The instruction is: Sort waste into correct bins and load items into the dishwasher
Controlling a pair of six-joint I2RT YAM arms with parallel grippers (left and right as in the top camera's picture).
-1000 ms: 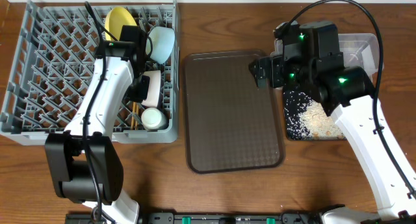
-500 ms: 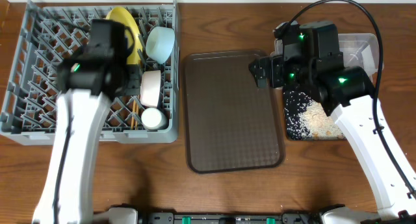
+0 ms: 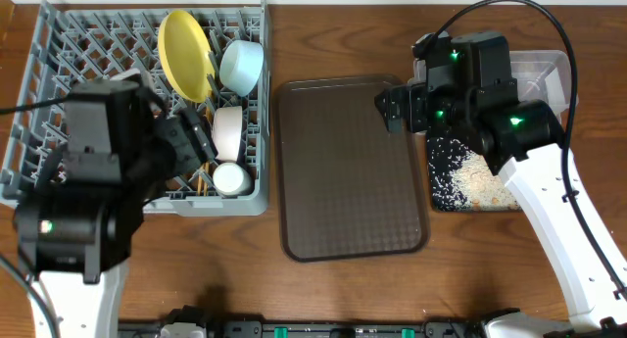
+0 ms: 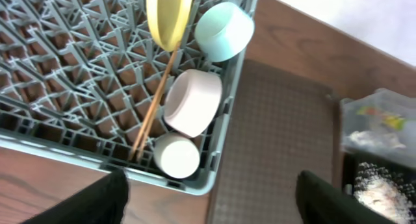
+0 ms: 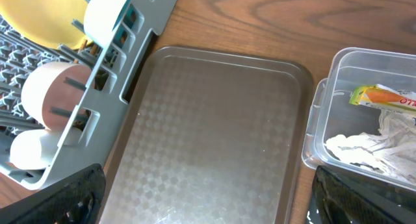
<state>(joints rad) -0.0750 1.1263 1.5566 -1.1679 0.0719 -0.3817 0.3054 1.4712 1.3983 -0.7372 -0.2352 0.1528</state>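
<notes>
The grey dish rack (image 3: pixel 59 93) holds the yellow plate (image 3: pixel 186 54) on edge, the light blue bowl (image 3: pixel 242 66), the white bowl (image 3: pixel 227 132), the white cup (image 3: pixel 230 178) and the chopsticks (image 3: pixel 203 169). All of them also show in the left wrist view: plate (image 4: pixel 169 16), blue bowl (image 4: pixel 224 32), white bowl (image 4: pixel 193 102), cup (image 4: pixel 177 156), chopsticks (image 4: pixel 156 100). My left gripper (image 4: pixel 211 204) is open and empty, high above the rack's front right corner. My right gripper (image 5: pixel 208 208) is open and empty over the brown tray. The clear tub (image 5: pixel 325 120) holds the wrapper (image 5: pixel 383 97) and tissue (image 5: pixel 364 149). The black tray (image 3: pixel 436 196) holds rice scraps (image 3: pixel 480 181).
The brown serving tray (image 3: pixel 353 171) lies bare between the rack and the bins, also in the right wrist view (image 5: pixel 208 120). The clear tub (image 3: pixel 549 69) sits behind the black tray at the far right. Wooden tabletop surrounds everything.
My left arm has pulled back out of the rack, rising and moving to the front left, leaving the yellow plate standing on edge. The right arm has not moved.
</notes>
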